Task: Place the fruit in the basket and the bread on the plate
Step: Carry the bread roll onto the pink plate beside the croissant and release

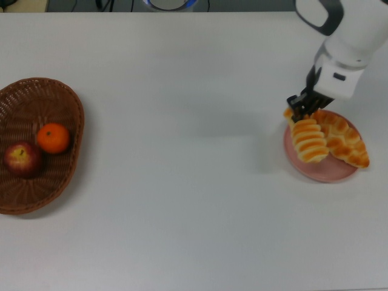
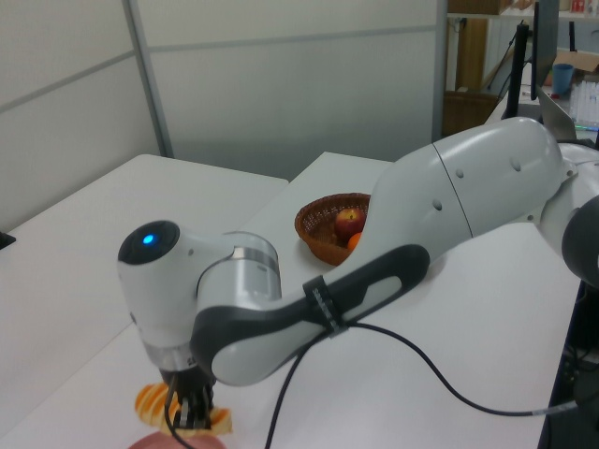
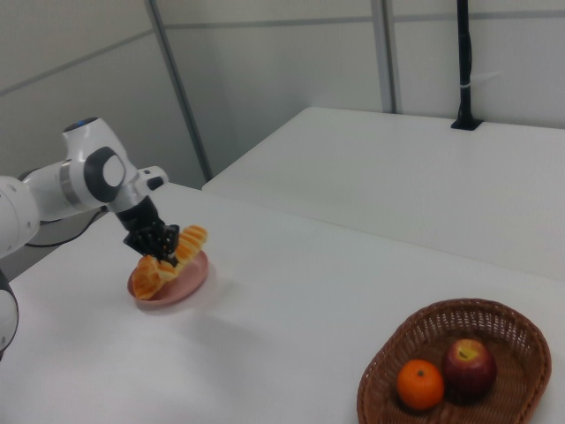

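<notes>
The gripper (image 1: 301, 108) is clamped on one end of the striped roll (image 1: 309, 140), its dark fingers (image 3: 152, 238) closed around the end nearest the arm, and in the top view it sits at the far left edge of the pink plate (image 1: 321, 170). The roll hangs tilted from the fingers over the top view's left half of the plate; whether its lower end touches the plate cannot be told. Just beside it, on the top view's right half of the plate, lies the braided roll (image 1: 344, 137), its pointed end reaching past the rim. In the right view both rolls show above the plate (image 3: 181, 284), at the right view's left side of the white table (image 1: 182, 182). Well apart from them, at the top view's left edge, the wicker basket (image 1: 71, 104) holds the apple (image 1: 22, 159) and the tangerine (image 1: 53, 137), side by side and close together. In the left view the basket (image 2: 314, 227) stands far behind the arm, with the apple (image 2: 349, 221) visible inside.
</notes>
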Controlling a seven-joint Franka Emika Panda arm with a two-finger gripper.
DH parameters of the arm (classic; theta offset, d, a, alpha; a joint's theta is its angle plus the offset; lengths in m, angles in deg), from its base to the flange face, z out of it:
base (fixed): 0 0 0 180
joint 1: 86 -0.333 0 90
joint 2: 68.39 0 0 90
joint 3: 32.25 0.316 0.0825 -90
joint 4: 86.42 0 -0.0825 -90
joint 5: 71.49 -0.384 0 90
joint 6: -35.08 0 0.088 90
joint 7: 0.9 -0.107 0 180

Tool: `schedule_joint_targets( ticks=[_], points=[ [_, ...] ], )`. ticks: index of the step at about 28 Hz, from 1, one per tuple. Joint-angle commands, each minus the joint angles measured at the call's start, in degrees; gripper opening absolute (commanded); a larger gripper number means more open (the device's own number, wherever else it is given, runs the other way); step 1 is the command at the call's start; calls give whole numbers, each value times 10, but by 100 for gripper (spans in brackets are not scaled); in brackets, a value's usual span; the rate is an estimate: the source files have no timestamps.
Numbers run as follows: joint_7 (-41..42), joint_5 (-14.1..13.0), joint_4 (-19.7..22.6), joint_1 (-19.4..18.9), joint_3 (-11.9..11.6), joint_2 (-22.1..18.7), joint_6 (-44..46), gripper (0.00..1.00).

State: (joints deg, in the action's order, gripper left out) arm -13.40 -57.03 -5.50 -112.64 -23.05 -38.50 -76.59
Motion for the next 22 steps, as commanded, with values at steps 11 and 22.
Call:
schedule_joint_targets(
  ticks=[11,22],
  points=[
    [-9,29,6,-25,-2,12,-10,100],
    [-9,17,5,-12,-8,-46,21,100]
  ],
)
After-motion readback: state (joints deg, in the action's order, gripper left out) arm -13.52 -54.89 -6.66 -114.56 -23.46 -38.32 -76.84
